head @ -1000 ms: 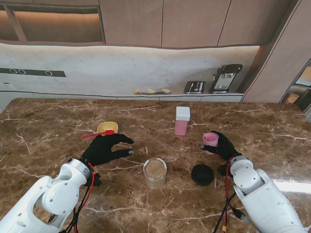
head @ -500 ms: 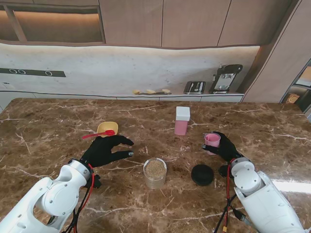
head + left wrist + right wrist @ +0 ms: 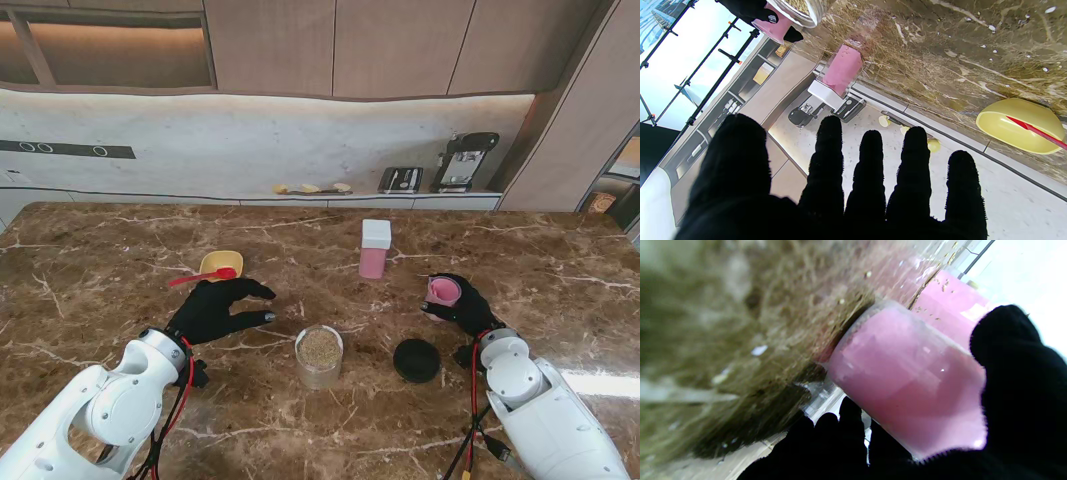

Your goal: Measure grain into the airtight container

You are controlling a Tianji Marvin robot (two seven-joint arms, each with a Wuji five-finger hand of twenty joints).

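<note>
We note the right hand [image 3: 462, 307] grasping the pink cup [image 3: 443, 291], tilted, off the table [image 3: 100, 260]. The left hand [image 3: 215, 308] rests palm-down with fingers spread, holding nothing. The grain jar [image 3: 319, 356] stands open between the hands, its black lid [image 3: 416, 360] beside it. The pink container [image 3: 374, 249] stands farther from us.

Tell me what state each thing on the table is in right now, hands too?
Jar: upright, lid off, holding grain.
Lid: flat on the table, right of the jar.
Pink cup: held, tilted.
Pink container: upright, white lid on.
Yellow bowl: red spoon resting across it.
Left hand: open, fingers spread.
Right hand: shut on the cup.
</note>
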